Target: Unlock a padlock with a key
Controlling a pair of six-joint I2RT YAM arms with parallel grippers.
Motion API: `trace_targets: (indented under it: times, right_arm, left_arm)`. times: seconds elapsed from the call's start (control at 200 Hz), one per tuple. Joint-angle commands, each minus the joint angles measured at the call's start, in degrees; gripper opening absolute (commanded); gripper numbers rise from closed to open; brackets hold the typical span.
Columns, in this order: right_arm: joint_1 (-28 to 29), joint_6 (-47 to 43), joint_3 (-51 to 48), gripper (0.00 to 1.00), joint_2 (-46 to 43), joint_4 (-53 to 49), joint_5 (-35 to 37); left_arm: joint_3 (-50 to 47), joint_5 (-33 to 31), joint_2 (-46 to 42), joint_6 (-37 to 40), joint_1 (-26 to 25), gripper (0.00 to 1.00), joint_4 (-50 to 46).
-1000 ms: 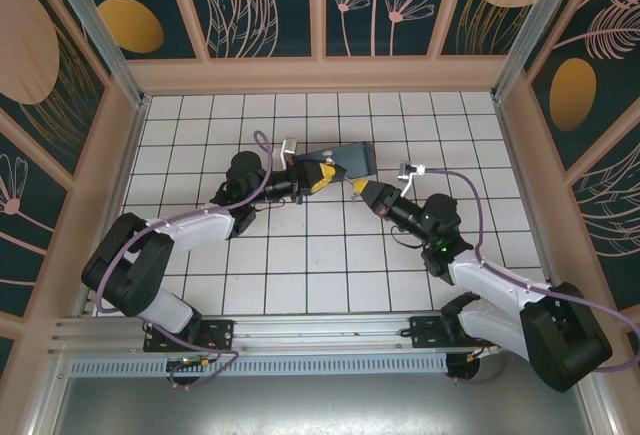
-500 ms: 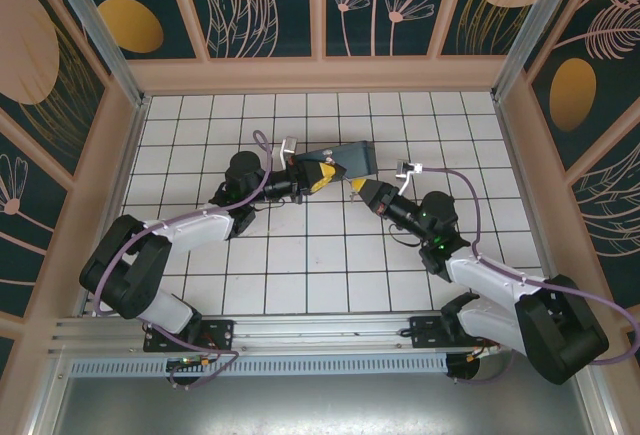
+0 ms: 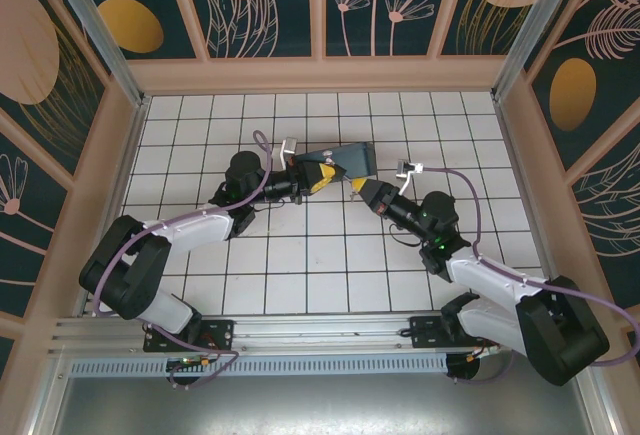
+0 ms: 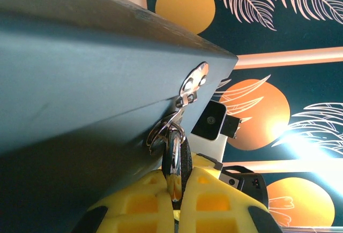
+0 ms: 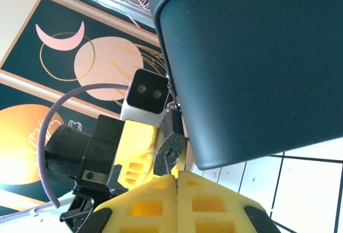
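Observation:
The padlock (image 4: 184, 160) is a small dark body with a shiny shackle, hanging from a metal hasp (image 4: 193, 80) on the dark box (image 3: 350, 158). My left gripper (image 4: 174, 190) is shut on the padlock, its yellow fingers pinching the body edge-on. In the right wrist view the padlock (image 5: 172, 136) shows its keyhole face. My right gripper (image 5: 176, 178) is shut on the key (image 5: 169, 168), whose thin blade reaches up to the keyhole. From above, the left gripper (image 3: 325, 173) and the right gripper (image 3: 355, 187) meet tip to tip below the box.
The dark box (image 5: 257, 56) looms over both grippers. The white tiled floor (image 3: 300, 255) is ringed by dark, plant-printed walls with beige frames (image 3: 320, 75). The left wrist camera housing (image 5: 147, 91) sits just behind the padlock.
My right gripper has barely moved. The left arm and the box have stayed put.

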Motion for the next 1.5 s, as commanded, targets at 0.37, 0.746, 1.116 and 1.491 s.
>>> trace_targets:
  times: [0.37, 0.746, 1.116, 1.491]
  right_arm:
    - [1.8, -0.8, 3.1, 0.0, 1.8, 4.2, -0.1]
    - [1.9, 0.0, 4.0, 0.0, 1.8, 3.0, 1.5]
    - [2.7, 1.0, 6.1, 0.0, 3.5, 2.1, 2.2]
    - [4.3, 1.4, 6.7, 0.0, 4.2, 4.9, 1.7]
  left_arm:
    - [1.0, 0.8, -3.2, 1.5, 0.3, 0.0, 5.2]
    - [0.3, 1.3, -4.3, 2.9, 0.3, 0.0, 5.5]
    - [-0.3, 1.4, -6.1, 5.6, 0.1, 0.0, 5.1]
    - [0.0, 0.6, -6.5, 9.2, 0.1, 0.0, 0.5]
